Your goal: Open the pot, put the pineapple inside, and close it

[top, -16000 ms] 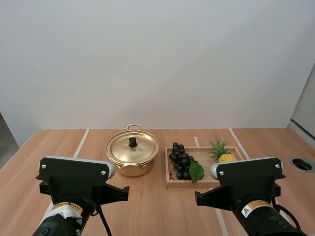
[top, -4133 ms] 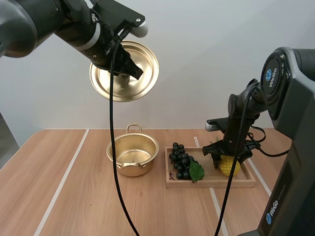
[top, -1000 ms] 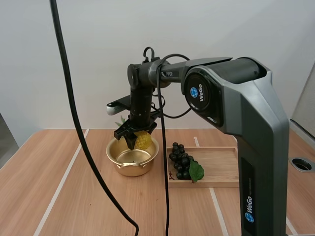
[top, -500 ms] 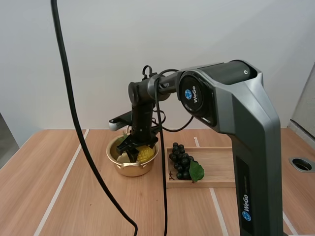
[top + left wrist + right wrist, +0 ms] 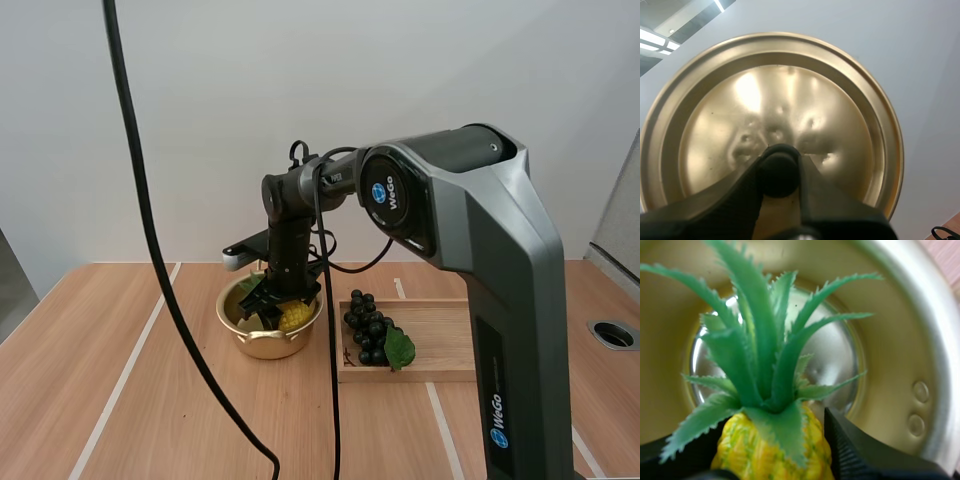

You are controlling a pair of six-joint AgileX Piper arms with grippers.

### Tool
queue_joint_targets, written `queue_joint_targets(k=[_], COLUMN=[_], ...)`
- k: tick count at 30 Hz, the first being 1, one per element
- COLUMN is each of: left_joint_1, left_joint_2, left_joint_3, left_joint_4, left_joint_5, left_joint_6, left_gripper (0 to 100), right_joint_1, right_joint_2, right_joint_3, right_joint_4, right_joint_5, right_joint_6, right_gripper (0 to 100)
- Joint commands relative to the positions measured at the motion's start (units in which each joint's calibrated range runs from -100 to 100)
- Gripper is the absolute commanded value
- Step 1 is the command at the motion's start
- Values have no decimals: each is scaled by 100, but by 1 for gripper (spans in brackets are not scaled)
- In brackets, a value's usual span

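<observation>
Our right gripper (image 5: 279,303) has come down in the last second. A second ago it held the pineapple (image 5: 292,316) clear above the rim. Now the yellow fruit sits in the mouth of the pot (image 5: 266,345), centre-left of the high view, and part of it is below the rim. The two black fingers are closed against the fruit's sides, one on each flank. In the right wrist view the green crown spreads in front of the pot's shiny floor. We cannot tell whether the fruit touches the bottom yet.

The wooden tray (image 5: 440,340), right of centre, keeps only the grapes (image 5: 368,330) at its left end. The right end, where the pineapple lay a few seconds ago, is bare.

Our left gripper (image 5: 779,171) is clamped on the black knob (image 5: 777,176) of the lid (image 5: 790,95), which it holds up in the air away from the table.

We judge the placing step nearly finished. What remains is to let the fruit go, lift the right arm out of the pot, and bring the lid down. The upright leaves may foul the lid if the pineapple does not settle low.
</observation>
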Motion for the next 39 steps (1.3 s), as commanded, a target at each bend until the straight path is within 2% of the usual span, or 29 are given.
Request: queue_joint_targets(k=[1, 6, 10, 12, 29, 39], left_joint_1=[13, 13, 13, 13, 13, 13], left_joint_2=[8, 8, 8, 8, 8, 8], left_joint_3=[-36, -36, -36, -36, -36, -36], left_joint_4=[1, 1, 1, 1, 1, 1], left_joint_5=[-42, -42, -42, -42, -3, 96], left_joint_6=[-15, -15, -15, -15, -15, -24], left_gripper=[0, 0, 0, 0, 0, 0], right_joint_1=[6, 6, 6, 6, 6, 6], right_joint_2=[-36, -36, -36, -36, -67, -813], right_joint_3=[29, 29, 29, 29, -88, -147], right_joint_4=[-48, -48, -48, -48, -99, -133], right_joint_5=[-61, -98, -235, -294, -668, -686], right_joint_6=[-49, -49, -49, -49, -49, -49], right_gripper=[16, 65, 90, 100, 100, 100])
